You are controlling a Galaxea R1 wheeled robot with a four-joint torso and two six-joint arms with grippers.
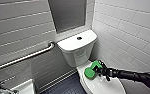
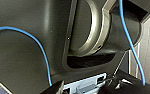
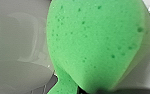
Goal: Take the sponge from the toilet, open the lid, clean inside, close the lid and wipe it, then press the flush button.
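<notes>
Sponge [image 1: 90, 72] is sitting at the far end of the closed lid [image 1: 108, 86], apparently pressing on it, with the fingers of the right gripper [image 1: 100, 68] clenching it from the near-right side. The foam is looking soft, porous and light. It is bulging under the grip, so a hold across its middle is judged soundest, and it may slide on glossy plastic. The toilet [image 1: 77, 48] tank is standing just beyond, carrying the flush button [image 1: 79, 38]. A tiled wall [image 1: 131, 30] is crowding the right side. A grab bar [image 1: 28, 57] is running well apart on the left. The lid is lying shut, barring the bowl.
</notes>
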